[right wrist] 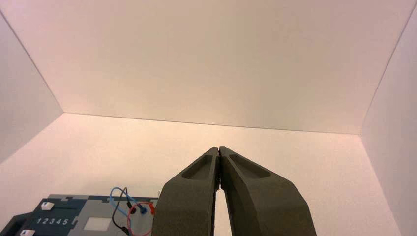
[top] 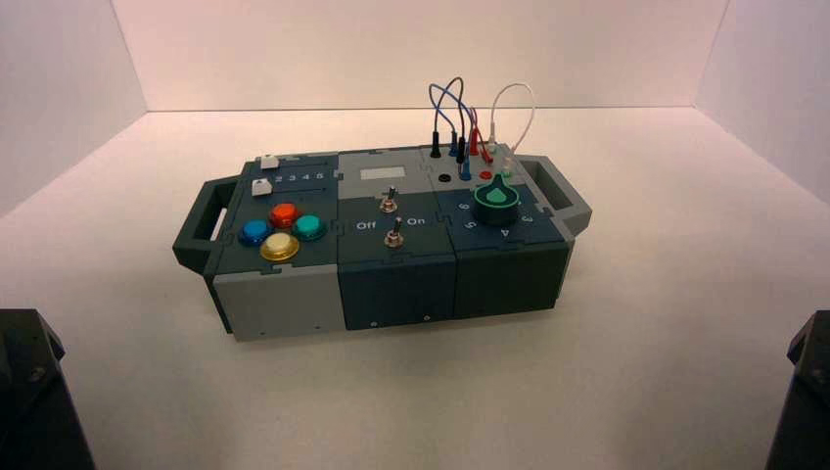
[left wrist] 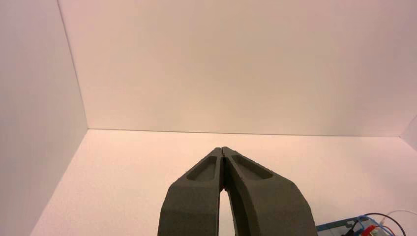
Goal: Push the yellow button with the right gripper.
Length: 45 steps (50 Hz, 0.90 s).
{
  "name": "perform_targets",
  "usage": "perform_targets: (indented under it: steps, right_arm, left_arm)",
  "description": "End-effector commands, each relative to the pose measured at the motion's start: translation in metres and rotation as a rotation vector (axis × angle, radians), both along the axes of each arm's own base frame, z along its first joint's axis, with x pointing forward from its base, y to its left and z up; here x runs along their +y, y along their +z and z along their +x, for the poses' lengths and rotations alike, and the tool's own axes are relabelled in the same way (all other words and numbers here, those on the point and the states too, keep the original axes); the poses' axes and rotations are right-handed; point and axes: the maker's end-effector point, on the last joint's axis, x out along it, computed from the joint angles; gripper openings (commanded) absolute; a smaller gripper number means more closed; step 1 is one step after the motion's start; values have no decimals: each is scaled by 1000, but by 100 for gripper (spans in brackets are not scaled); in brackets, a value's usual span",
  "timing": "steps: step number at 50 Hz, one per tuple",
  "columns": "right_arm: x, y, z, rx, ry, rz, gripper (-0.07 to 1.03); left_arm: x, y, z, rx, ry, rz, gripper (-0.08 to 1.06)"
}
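Observation:
The yellow button (top: 279, 246) sits at the front of a cluster of domed buttons on the left part of the box (top: 279, 299). It does not show in either wrist view. My right gripper (right wrist: 218, 147) is shut and empty, held over the bare floor well away from the box. The right arm's black body (top: 807, 392) shows in the high view, at the lower right corner. My left gripper (left wrist: 223, 148) is shut and empty. Its arm (top: 34, 392) is parked at the lower left corner.
The blue button (top: 254, 232), red button (top: 284, 213) and green button (top: 309, 227) surround the yellow one. Two toggle switches (top: 391, 217) stand mid-box, with a green knob (top: 496, 196) and looped wires (top: 470, 117) to the right. White walls enclose the floor.

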Motion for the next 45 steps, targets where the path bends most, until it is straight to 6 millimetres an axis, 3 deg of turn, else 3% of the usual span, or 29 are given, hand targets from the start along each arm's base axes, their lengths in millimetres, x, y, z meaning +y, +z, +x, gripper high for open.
perform_targets:
  steps: [1, 26, 36, 45]
  right_arm:
    - [0, 7, 1, -12, -1, 9, -2]
    - [1, 4, 2, 0, 0, 8, -2]
    - [3, -1, 2, 33, 8, 15, -2]
    - [4, -4, 4, 59, 9, 14, -2]
  left_arm:
    - [-1, 10, 3, -24, -4, 3, -3]
    - [-2, 7, 2, 4, -10, 6, -3]
    - [-25, 6, -5, 122, -102, 25, -3]
    - [-48, -15, -26, 363, -214, 74, -3]
